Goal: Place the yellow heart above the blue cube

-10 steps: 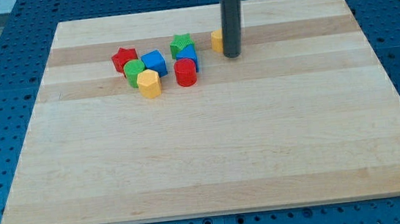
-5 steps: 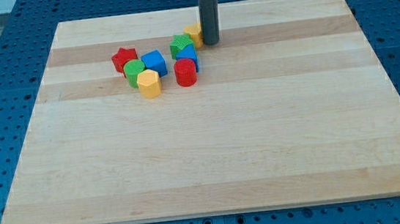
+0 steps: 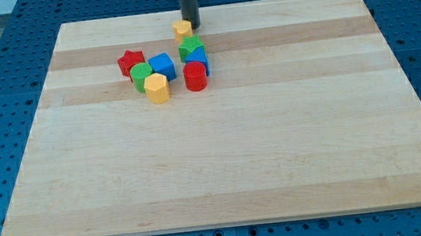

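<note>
The yellow heart (image 3: 182, 30) lies near the board's top edge, just above the green star (image 3: 190, 46). My tip (image 3: 190, 25) stands right beside the heart on its upper right, touching or nearly touching it. The blue cube (image 3: 162, 65) sits lower left of the heart, between the red star (image 3: 131, 61) and the green star. A second blue block (image 3: 198, 58) sits under the green star.
A green cylinder (image 3: 141, 76) and a yellow hexagonal block (image 3: 157, 87) lie below the blue cube. A red cylinder (image 3: 196, 77) stands below the second blue block. The wooden board (image 3: 221, 148) lies on a blue perforated table.
My tip has moved left and up along the board's top, pushing the yellow heart from right of the cluster to just above the green star. The other blocks have not moved.
</note>
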{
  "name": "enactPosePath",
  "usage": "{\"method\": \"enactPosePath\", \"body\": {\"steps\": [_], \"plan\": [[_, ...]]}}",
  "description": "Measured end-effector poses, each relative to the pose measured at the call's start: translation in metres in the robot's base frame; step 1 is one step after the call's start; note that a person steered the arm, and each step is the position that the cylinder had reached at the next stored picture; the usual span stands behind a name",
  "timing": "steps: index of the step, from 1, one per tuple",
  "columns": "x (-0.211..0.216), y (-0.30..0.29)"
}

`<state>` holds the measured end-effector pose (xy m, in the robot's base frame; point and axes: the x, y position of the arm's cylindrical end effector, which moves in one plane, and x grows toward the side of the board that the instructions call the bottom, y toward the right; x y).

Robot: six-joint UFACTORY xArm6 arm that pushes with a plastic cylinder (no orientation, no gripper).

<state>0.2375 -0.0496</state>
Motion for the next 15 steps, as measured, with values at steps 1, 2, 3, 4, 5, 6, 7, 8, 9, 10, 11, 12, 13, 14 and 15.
{"method": "enactPosePath", "body": {"steps": [1,2,3,4,5,6,7,8,9,10,11,12,13,14,15], "plan": [[0.0,-0.022],[0.0,-0.039],[0.01,-0.053],[0.022,-0.063],[0.022,-0.068],[0.002,-0.07],[-0.005,-0.06],[-0.002,-0.031],[-0.002,-0.012],[0.002,-0.012],[0.012,-0.027],[0.025,-0.037],[0.039,-0.04],[0.041,-0.04],[0.039,-0.033]]}}
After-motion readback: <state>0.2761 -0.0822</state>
